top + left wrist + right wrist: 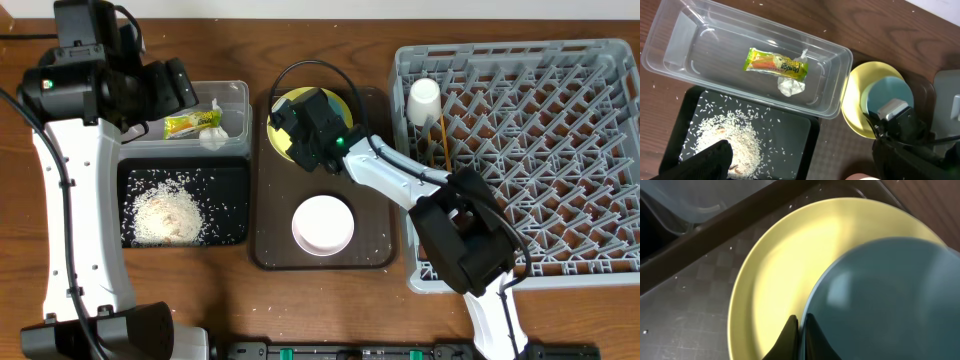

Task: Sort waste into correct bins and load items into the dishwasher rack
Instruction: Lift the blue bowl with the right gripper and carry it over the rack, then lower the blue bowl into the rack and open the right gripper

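1. The right gripper has its two black fingers pressed together on the rim of the round light blue bowl. One finger is outside the wall and one inside, with only the thin rim between them.
2. The light blue bowl sits upright in the round yellow plate, off-centre towards one side. The plate lies at the far edge of the flat brown serving tray.
3. The bowl looks like smooth, hard plastic, so it is probably light, stiff and slippery. The rim is the only place narrow fingers can take it. Held by one side it will likely hang tilted and may swivel in the pinch, so a slow lift suits it. The plate beneath is loose and could be dragged along.
4. A round white-pinkish bowl stands upright on the tray's near half, apart from the plate.
5. The large grey plastic dishwasher rack stands just beside the tray's right edge. A small white cup sits in its far-left corner, with thin wooden chopsticks next to it.
6. The left gripper is spread wide and holds nothing, over the clear rectangular plastic tub.
7. A green-and-yellow snack wrapper and a crumpled white tissue lie in the tub.
8. Loose white rice is heaped in the shallow black tray, which lies against the tub's near side.
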Controlling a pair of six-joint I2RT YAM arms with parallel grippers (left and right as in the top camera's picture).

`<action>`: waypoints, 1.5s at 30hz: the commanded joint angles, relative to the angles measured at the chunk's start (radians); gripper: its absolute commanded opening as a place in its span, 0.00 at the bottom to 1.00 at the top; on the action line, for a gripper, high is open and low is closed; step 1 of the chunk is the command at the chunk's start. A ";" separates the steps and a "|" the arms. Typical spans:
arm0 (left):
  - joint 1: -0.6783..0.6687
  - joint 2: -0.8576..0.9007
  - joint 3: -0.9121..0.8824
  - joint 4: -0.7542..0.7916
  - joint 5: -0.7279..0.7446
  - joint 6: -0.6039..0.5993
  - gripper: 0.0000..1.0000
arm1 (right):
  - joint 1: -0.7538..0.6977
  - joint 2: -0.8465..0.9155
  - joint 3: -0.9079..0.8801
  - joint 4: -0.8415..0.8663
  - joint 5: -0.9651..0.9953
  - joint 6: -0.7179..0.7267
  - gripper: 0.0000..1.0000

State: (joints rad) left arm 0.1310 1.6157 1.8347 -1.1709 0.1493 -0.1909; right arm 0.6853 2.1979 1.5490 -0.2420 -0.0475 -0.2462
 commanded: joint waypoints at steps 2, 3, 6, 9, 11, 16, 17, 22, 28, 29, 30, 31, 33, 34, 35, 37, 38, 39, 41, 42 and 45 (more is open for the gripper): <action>0.004 -0.002 0.013 -0.003 -0.012 -0.013 0.92 | -0.007 -0.009 -0.005 -0.023 -0.002 0.003 0.01; 0.004 -0.002 0.013 -0.003 -0.012 -0.013 0.92 | -0.007 -0.019 -0.005 -0.028 -0.002 0.003 0.01; 0.004 -0.002 0.013 -0.003 -0.012 -0.013 0.92 | -0.007 -0.084 -0.004 -0.058 -0.008 0.008 0.01; 0.004 -0.002 0.013 -0.003 -0.012 -0.013 0.92 | -0.007 -0.187 -0.004 -0.129 -0.018 0.089 0.01; 0.004 -0.002 0.013 -0.003 -0.012 -0.013 0.92 | -0.011 -0.270 -0.004 -0.198 -0.056 0.141 0.01; 0.004 -0.002 0.013 -0.003 -0.012 -0.013 0.92 | -0.067 -0.464 -0.004 -0.335 -0.275 0.214 0.01; 0.004 -0.002 0.013 -0.003 -0.012 -0.013 0.92 | -0.090 -0.499 -0.004 -0.364 -0.343 0.231 0.01; 0.004 -0.002 0.013 -0.003 -0.012 -0.013 0.92 | -0.249 -0.612 -0.005 -0.507 -0.731 0.255 0.01; 0.004 -0.002 0.013 -0.003 -0.012 -0.013 0.92 | -0.487 -0.617 -0.023 -0.658 -1.161 0.165 0.01; 0.004 -0.002 0.013 -0.003 -0.012 -0.013 0.92 | -0.524 -0.615 -0.037 -0.669 -1.217 0.146 0.01; 0.004 -0.002 0.013 -0.003 -0.012 -0.013 0.92 | -0.557 -0.615 -0.056 -0.671 -1.272 0.126 0.01; 0.004 -0.002 0.013 -0.003 -0.012 -0.013 0.92 | -0.585 -0.615 -0.076 -0.668 -1.312 0.109 0.01; 0.004 -0.002 0.013 -0.003 -0.012 -0.013 0.92 | -0.643 -0.614 -0.127 -0.662 -1.378 0.070 0.01; 0.004 -0.002 0.013 -0.003 -0.012 -0.013 0.93 | -0.666 -0.614 -0.152 -0.657 -1.400 0.057 0.01; 0.004 -0.002 0.013 -0.003 -0.012 -0.013 0.92 | -0.694 -0.614 -0.189 -0.646 -1.425 0.042 0.01; 0.004 -0.002 0.013 -0.003 -0.012 -0.013 0.93 | -0.734 -0.614 -0.255 -0.606 -1.448 0.039 0.01; 0.004 -0.002 0.013 -0.003 -0.012 -0.013 0.93 | -0.751 -0.614 -0.286 -0.579 -1.456 0.039 0.01; 0.004 -0.002 0.013 -0.003 -0.012 -0.013 0.92 | -0.771 -0.613 -0.328 -0.536 -1.479 0.039 0.01; 0.004 -0.002 0.013 -0.003 -0.012 -0.013 0.92 | -0.799 -0.609 -0.389 -0.460 -1.511 0.044 0.01; 0.004 -0.002 0.013 -0.003 -0.012 -0.013 0.93 | -0.812 -0.605 -0.414 -0.429 -1.510 0.058 0.01; 0.004 -0.002 0.013 -0.003 -0.012 -0.013 0.92 | -0.850 -0.584 -0.473 -0.346 -1.509 0.070 0.01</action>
State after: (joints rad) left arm 0.1310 1.6157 1.8347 -1.1709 0.1497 -0.1909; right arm -0.1326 1.5940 1.1152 -0.6254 -1.4757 -0.1726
